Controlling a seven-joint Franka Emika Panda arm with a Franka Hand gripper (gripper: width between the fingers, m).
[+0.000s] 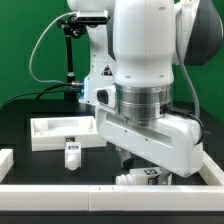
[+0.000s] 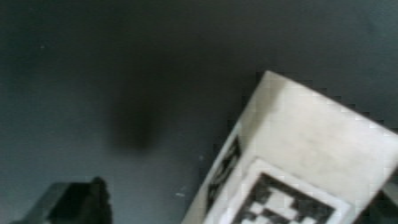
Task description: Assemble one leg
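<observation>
A white leg with a black-and-white tag on its side lies on the dark table, large and close in the wrist view. It also shows in the exterior view, under the arm's hand. My gripper hangs low over it. One dark fingertip stands far to one side and the leg covers the place of the other, so the jaws stand wide apart and hold nothing. A second leg lies on the table toward the exterior view's left.
The large white tray-shaped panel lies at the exterior view's left, behind the second leg. A white rim runs along the table's front edge and left corner. A black stand with cables rises at the back.
</observation>
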